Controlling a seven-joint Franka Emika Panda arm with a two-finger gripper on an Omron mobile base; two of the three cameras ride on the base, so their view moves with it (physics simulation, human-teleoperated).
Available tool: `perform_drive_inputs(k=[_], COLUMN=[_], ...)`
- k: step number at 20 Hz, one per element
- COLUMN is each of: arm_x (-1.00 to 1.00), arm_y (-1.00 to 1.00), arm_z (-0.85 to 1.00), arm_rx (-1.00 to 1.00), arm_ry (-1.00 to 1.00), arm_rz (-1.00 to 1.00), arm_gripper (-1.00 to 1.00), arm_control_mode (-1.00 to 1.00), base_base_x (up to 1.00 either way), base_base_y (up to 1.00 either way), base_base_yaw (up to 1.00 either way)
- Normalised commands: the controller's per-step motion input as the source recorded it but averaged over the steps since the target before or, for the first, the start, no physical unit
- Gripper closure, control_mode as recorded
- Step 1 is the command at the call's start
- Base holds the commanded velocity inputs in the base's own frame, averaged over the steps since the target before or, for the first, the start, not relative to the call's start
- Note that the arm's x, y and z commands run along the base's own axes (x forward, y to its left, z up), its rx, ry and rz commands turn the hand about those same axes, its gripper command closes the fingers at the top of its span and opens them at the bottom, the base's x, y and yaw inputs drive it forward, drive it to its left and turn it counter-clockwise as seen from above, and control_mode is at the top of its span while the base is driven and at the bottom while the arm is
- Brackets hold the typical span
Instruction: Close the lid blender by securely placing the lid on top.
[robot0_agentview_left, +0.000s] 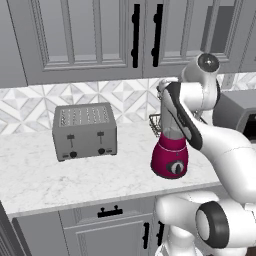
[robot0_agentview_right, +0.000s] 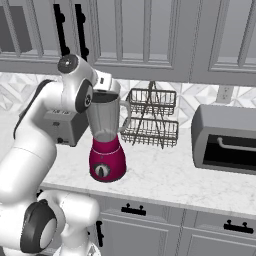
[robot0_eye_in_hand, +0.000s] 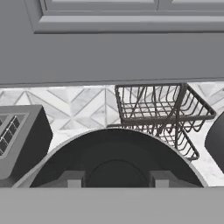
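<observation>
1. Black lid (robot0_eye_in_hand: 114, 168) sits between gripper (robot0_eye_in_hand: 114, 180) fingertips, apparently clamped, directly over blender (robot0_agentview_right: 106, 145) jar rim.
2. Risk: off-centre seating, lid tilting on release.
3. Risk: downward push tipping blender toward wire rack (robot0_agentview_right: 150, 118).

Grey 2-lever toaster (robot0_agentview_left: 85, 131) sits left-centre of the left base view on the white marble counter (robot0_agentview_left: 60, 180), its slotted top also at the left edge of the hand view. 2-tier dark wire rack (robot0_agentview_right: 150, 118) stands mid-frame in the right base view against the grey-and-white patterned tile backsplash (robot0_agentview_right: 200, 97), w/ a grey toaster oven (robot0_agentview_right: 225, 139) at the right edge, dark glass door facing front. Grey upper cabinets w/ black handles (robot0_agentview_left: 135, 35) run across the top of both base views; lower cabinets w/ black pulls (robot0_agentview_right: 131, 209) along the bottom.
</observation>
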Motion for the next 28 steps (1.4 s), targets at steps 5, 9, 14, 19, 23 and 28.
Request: perform_drive_inputs(k=[5,9,14,19,23,28], arm_x=[-0.02,-0.08,-0.01,-0.16,-0.36,-0.47], arm_y=[0.0,0.0,0.0,0.0,0.0,-0.09], arm_z=[-0.15,-0.25,-0.55,-0.52,-0.41,-0.33], arm_rx=[0.0,-0.02,-0.08,-0.07,-0.06,-0.04], arm_ry=[0.04,0.12,0.11,0.11,0.13,0.14], arm_rz=[0.0,0.0,0.0,0.0,0.0,0.0], arm_gripper=[1.0,1.0,1.0,1.0,-1.0,-1.0], arm_control_mode=[-1.0,-1.0,-1.0,-1.0,-1.0,-1.0], base_base_x=[0.0,0.0,0.0,0.0,0.0,0.0], base_base_y=[0.0,0.0,0.0,0.0,0.0,0.0], base_base_yaw=[0.0,0.0,0.0,0.0,0.0,0.0])
